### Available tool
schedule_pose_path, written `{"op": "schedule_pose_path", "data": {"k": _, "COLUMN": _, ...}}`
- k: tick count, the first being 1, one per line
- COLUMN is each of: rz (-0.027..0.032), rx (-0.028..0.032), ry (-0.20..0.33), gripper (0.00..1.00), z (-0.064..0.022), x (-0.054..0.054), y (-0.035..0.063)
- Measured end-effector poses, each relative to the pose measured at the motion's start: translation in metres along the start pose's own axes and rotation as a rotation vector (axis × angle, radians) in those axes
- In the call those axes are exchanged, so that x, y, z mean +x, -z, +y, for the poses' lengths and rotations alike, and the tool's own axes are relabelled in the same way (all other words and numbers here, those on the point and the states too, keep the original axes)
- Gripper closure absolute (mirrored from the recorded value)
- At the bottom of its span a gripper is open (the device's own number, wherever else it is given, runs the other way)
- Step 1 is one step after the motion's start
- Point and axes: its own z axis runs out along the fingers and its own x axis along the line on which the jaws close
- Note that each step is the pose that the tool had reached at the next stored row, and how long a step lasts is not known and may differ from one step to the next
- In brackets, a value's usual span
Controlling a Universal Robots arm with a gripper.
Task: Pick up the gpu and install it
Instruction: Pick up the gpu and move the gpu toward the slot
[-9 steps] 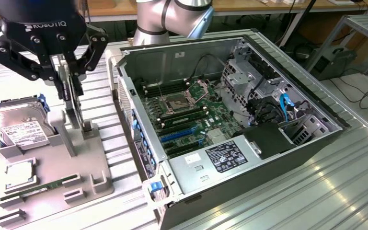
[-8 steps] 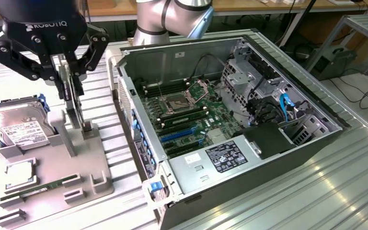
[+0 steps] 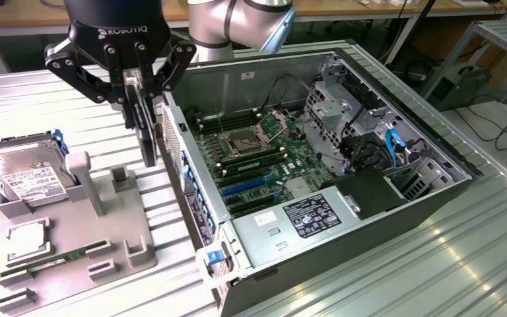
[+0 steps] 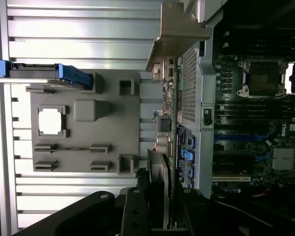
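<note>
Hanging from your gripper [image 3: 137, 92], the gpu [image 3: 148, 135] stands on end, long axis vertical, its pale bracket [image 4: 179, 37] close to your wrist camera. It sits in the air just outside the open computer case [image 3: 342, 264], between the case wall and the gray fixture [image 3: 77, 238]. Your arm [image 3: 236, 20] aims its wrist straight down, fingers clenched on the card's upper end.

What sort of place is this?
Probably a robotics lab workbench for PC assembly: an open computer case sits on a ribbed metal table, beside a grey fixture tray holding a hard drive, with desks behind.
</note>
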Motion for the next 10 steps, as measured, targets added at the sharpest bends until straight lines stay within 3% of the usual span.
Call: {"op": "schedule_pose_path", "data": {"k": 10, "rz": 0.0000, "rx": 0.0000, "ry": 0.000, "gripper": 0.73, "z": -0.0002, "x": -0.012, "y": -0.0002}}
